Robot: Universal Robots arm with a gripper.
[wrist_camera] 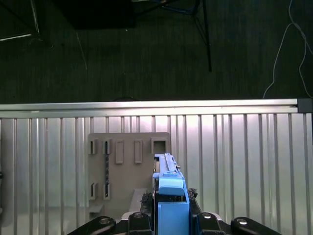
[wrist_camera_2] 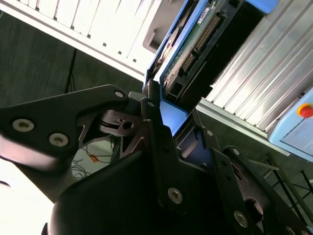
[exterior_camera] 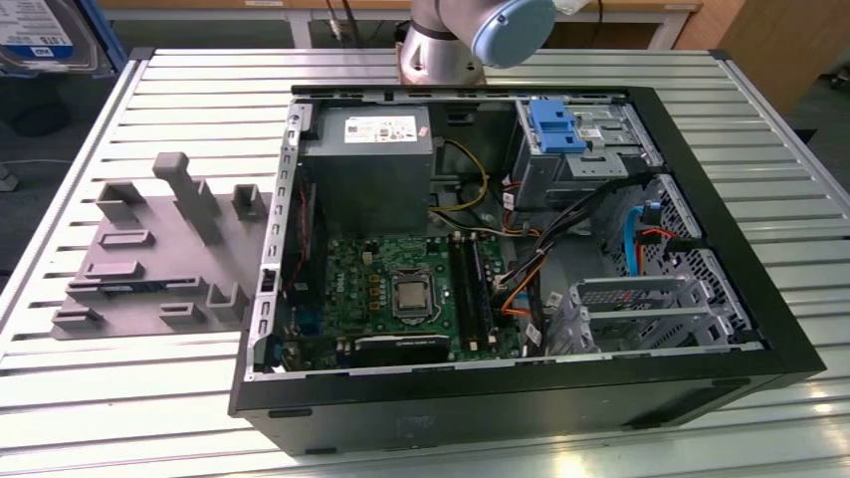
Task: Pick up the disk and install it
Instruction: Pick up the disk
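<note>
Plainly, the gripper (wrist_camera_2: pixel 171 125) is closed on the disk (wrist_camera_2: pixel 193 49). In both wrist views its fingers (wrist_camera_2: pixel 152 117) press the two flat sides of the blue carrier (wrist_camera: pixel 172 210), and no gap shows between them and the plastic.

The disk stands on edge between the jaws. Its long axis runs across the line of the fingers. In the second wrist view the green board and connector side faces one finger, and the other face is hidden.

Out past the disk, in the first wrist view, lies the grey fixture (wrist_camera: pixel 129 166) on the slatted table (wrist_camera: pixel 244 161). The disk's long axis does not point toward it. I judge the disk to be lifted clear of the fixture, though the gap between them cannot be read.

In the exterior view the open case (exterior_camera: pixel 743 299) sits beside the fixture, toward the exterior view's right, with the blue bracket (exterior_camera: pixel 551 124) at its far corner. So the case lies off to one side of the gripper, not along the line of the fingers. Which side that is, I cannot tell.

By my judgement the pick is done and the install is not.
</note>
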